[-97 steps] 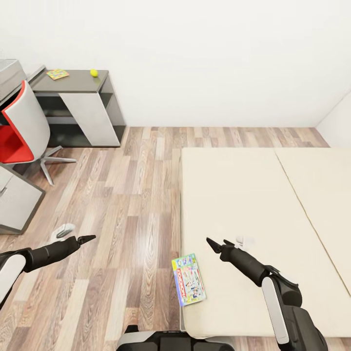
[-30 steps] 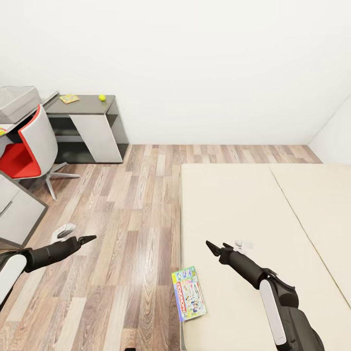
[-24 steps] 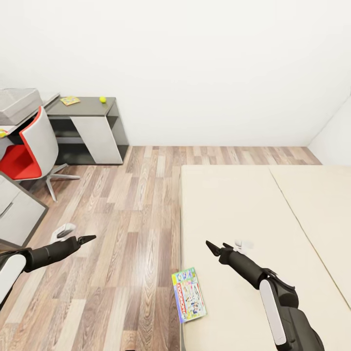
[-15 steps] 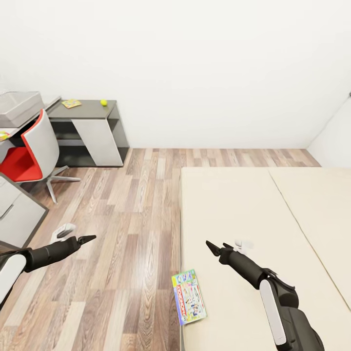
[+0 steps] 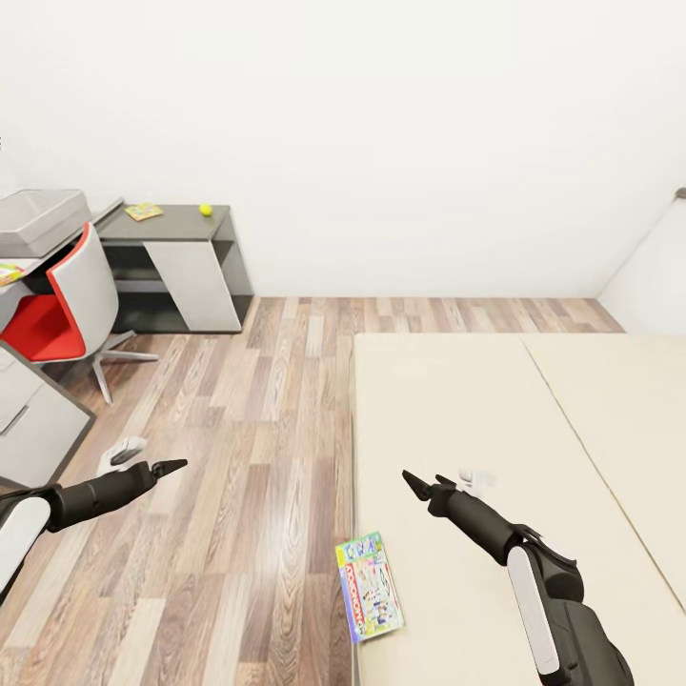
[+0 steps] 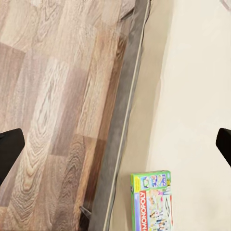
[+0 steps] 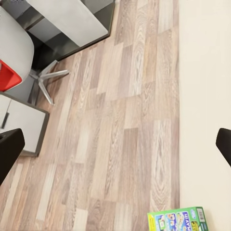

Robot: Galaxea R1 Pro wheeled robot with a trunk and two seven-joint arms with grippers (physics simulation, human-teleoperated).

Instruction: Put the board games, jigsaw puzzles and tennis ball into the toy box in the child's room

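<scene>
Cream mattress bed has the flat green Monopoly board game box at its near edge, untouched. Both black grippers, left and right, hover wide apart, empty. Yellow tennis ball sits on the far cabinet. Nothing visibly boxed yet.

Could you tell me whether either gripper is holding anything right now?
Nothing is held: the left gripper and right gripper are both empty, and the Monopoly box lies untouched on the bed.
</scene>
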